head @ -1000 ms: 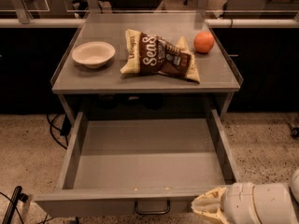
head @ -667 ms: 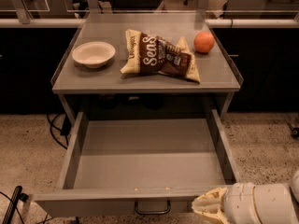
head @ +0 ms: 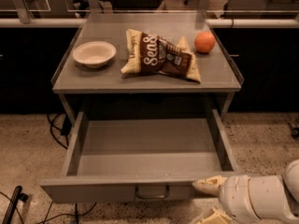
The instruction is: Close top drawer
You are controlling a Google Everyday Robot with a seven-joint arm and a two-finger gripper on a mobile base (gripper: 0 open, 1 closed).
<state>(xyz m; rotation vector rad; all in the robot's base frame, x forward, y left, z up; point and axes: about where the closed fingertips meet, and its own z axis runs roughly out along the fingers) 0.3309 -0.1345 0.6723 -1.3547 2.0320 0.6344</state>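
Note:
The top drawer (head: 140, 190) is a wide, shallow grey drawer, pulled far out of the grey table (head: 145, 85) and empty inside. Its small dark loop handle (head: 152, 192) sits at the centre of the flat front. My gripper (head: 211, 200) is at the lower right, on a white arm. The upper cream fingertip (head: 209, 185) lies against the right end of the drawer front, and the lower fingertip (head: 212, 215) shows below it, apart from the upper one. It holds nothing.
On the tabletop are a white bowl (head: 94, 53) at the left, a brown and cream snack bag (head: 159, 55) in the middle and an orange (head: 204, 42) at the right. Cables (head: 58, 129) lie on the speckled floor at the left.
The drawer front has shifted slightly inward toward the table. My gripper has moved forward with it and stays at the front's right end.

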